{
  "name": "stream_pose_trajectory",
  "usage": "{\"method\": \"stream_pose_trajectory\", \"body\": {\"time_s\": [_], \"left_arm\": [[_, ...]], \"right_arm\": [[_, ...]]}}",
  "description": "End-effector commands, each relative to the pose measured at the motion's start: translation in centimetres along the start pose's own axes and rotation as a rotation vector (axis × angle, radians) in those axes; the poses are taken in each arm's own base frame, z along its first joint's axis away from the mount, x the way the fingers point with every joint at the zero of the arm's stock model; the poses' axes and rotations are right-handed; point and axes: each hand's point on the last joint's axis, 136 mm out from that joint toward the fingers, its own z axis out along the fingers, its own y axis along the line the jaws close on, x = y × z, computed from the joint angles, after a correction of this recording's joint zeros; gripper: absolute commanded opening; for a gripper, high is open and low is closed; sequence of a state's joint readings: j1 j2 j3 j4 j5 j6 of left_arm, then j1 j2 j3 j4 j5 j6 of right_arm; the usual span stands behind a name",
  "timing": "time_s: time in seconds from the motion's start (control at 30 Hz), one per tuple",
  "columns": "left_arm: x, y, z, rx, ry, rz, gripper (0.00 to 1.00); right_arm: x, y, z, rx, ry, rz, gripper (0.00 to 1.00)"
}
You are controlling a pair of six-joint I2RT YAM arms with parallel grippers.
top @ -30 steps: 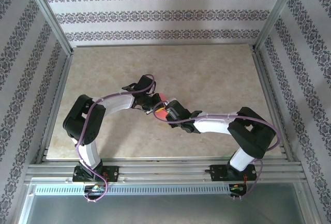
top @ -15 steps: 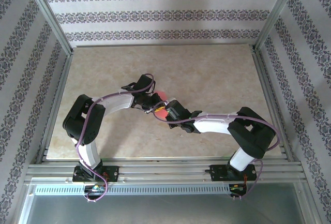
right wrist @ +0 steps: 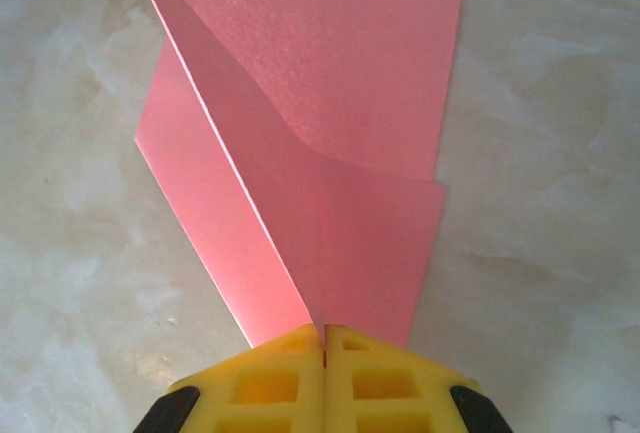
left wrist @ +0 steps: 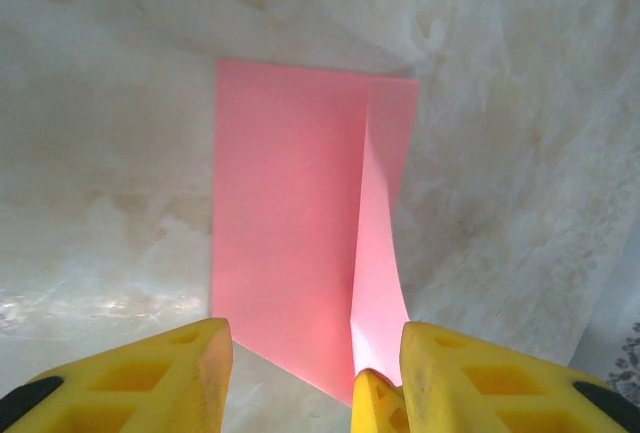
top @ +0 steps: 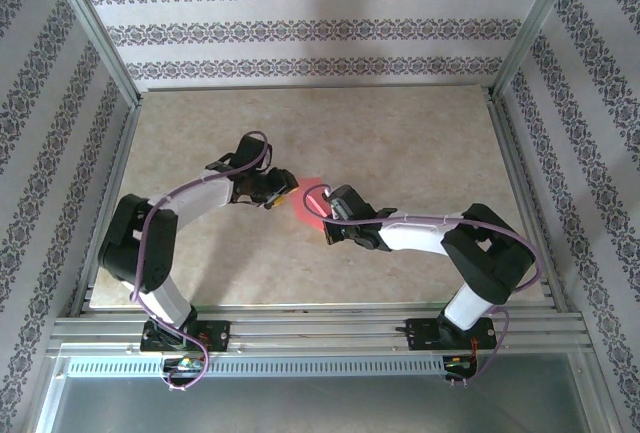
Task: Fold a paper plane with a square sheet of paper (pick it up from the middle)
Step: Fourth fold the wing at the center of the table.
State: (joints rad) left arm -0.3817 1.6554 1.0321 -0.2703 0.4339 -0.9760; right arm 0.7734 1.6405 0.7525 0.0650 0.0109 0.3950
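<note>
The sheet of paper (top: 306,203) sits about the middle of the table (top: 420,143), well away from every edge and corner. It is salmon pink and already creased. One layer lies flat on the marbled top and a second flap rises from a straight fold line.

The right gripper (top: 327,217) reaches in from the table's right side. Its yellow fingers (right wrist: 270,383) are pressed together, with one edge of the paper pinched between their tips. In the right wrist view the held flap climbs away from that pinch and curves over the flat layer beneath, hiding part of it.

The left gripper (top: 284,193) is just beside the paper on the side facing the table's left edge. Its fingers (left wrist: 150,373) stand moderately apart and clamp nothing. In the left wrist view the flat layer stretches away between them, and the raised flap runs down close to the inner side of one finger. Whether it touches that finger I cannot tell.

From above, the head of the right gripper covers the paper's right portion, and the left gripper's tip hides its left edge. Only a pink patch shows between the two.

An aluminium frame (top: 320,328) runs along the table's near edge and carries both arm bases. Walls (top: 300,28) papered in floral stripes close off the far, left and right edges.
</note>
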Motion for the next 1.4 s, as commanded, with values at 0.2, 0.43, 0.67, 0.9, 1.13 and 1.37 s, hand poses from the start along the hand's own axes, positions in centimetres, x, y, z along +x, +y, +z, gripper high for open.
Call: {"method": "stream_pose_trajectory", "body": {"time_s": [0.2, 0.43, 0.67, 0.9, 1.13, 1.37], "left_arm": [[1.2, -1.7, 0.3, 0.207, -0.054, 0.038, 0.45], [2.8, -1.6, 2.6, 0.242, -0.013, 0.063, 0.27], [3.4, -1.4, 4.1, 0.230, 0.014, 0.070, 0.15], [3.9, -0.2, 6.1, 0.196, 0.049, 0.044, 0.16], [3.9, 0.6, 6.8, 0.148, 0.061, 0.011, 0.25], [4.4, 2.0, 6.8, 0.069, 0.081, -0.016, 0.29]], "right_arm": [[0.2, 1.8, 1.1, -0.197, 0.064, 0.166, 0.05], [-0.5, 1.9, 0.6, -0.260, 0.062, 0.232, 0.06], [-1.0, 1.8, 0.0, -0.274, 0.052, 0.246, 0.07], [-0.8, 1.5, 0.0, -0.263, 0.053, 0.229, 0.08], [-0.8, 1.3, -0.3, -0.235, 0.049, 0.178, 0.12], [-2.4, 1.5, -2.5, -0.136, -0.046, 0.069, 0.37]]}}
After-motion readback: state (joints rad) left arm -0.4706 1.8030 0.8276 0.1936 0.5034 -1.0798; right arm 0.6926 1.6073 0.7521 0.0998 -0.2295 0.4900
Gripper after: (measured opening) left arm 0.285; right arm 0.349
